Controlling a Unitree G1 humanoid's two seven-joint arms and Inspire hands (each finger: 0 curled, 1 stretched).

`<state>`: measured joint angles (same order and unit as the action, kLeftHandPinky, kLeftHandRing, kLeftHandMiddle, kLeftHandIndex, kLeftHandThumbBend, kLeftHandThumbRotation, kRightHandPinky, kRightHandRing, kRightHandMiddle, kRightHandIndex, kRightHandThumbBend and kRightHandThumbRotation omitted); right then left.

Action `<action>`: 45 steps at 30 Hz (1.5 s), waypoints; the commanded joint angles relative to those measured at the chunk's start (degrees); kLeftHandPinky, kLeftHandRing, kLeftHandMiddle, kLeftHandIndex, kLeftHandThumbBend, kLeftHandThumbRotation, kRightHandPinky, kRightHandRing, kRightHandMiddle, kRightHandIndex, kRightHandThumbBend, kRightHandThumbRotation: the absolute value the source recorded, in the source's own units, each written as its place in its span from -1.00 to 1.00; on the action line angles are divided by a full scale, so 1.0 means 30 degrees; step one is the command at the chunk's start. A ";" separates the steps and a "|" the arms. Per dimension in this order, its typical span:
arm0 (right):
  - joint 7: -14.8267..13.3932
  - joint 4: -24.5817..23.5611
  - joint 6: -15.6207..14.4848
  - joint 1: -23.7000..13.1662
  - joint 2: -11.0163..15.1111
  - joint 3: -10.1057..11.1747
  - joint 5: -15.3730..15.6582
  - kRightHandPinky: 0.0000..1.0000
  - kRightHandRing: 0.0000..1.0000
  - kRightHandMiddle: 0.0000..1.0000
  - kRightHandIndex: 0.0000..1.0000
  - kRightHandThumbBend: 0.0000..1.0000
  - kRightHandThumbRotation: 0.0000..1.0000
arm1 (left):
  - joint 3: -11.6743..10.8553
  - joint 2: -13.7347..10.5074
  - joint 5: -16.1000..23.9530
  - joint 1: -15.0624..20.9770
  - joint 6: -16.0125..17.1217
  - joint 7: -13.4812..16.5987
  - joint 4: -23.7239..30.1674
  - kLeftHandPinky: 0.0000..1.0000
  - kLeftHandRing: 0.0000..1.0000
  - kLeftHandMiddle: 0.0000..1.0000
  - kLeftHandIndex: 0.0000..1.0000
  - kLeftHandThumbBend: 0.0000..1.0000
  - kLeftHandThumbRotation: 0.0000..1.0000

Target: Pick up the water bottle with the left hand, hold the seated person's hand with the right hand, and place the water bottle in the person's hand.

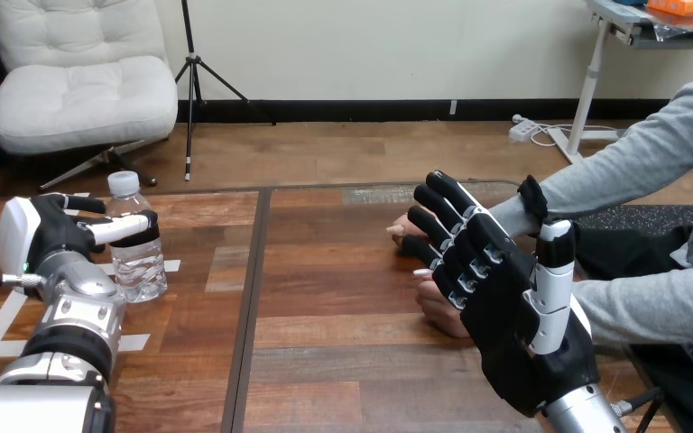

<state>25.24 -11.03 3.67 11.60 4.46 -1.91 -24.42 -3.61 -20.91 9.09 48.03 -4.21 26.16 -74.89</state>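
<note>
Water bottle (137, 248) stands upright at the left of the bench (343, 298), just right of the left robot hand (50, 236), whose fingers curl round its middle, so this arm is the nearer one. Well apart to the right, the right robot hand (514, 325) hangs with fingers straight over the person's hands (438, 311), hiding most of them; contact there cannot be made out.

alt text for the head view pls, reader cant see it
The left robot hand is wrapped round an upright water bottle on the wooden table. The right robot hand, open, is over the person's hands, which rest at the table's right side; whether it touches them cannot be told.
</note>
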 commanded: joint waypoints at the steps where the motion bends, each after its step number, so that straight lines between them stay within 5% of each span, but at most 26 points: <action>1: 0.0087 -0.0983 0.0382 -0.0625 -0.0164 0.0138 -0.0273 0.90 0.95 0.93 0.87 0.84 1.00 | -0.0200 -0.0128 -0.0043 0.1155 0.0747 0.0071 0.0208 -0.20 -0.09 0.01 0.05 0.47 -1.00; 45: -0.0056 -0.0966 0.0390 -0.0646 -0.0138 0.0165 -0.0093 0.89 0.95 0.92 0.87 0.84 1.00 | -0.0250 -0.0183 0.0008 0.1495 0.0021 -0.0955 0.0152 -0.03 0.17 0.27 0.24 0.79 -1.00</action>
<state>25.21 -11.03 3.67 11.60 4.47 -1.86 -24.42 -4.64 -20.93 8.63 48.05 -4.26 23.66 -74.95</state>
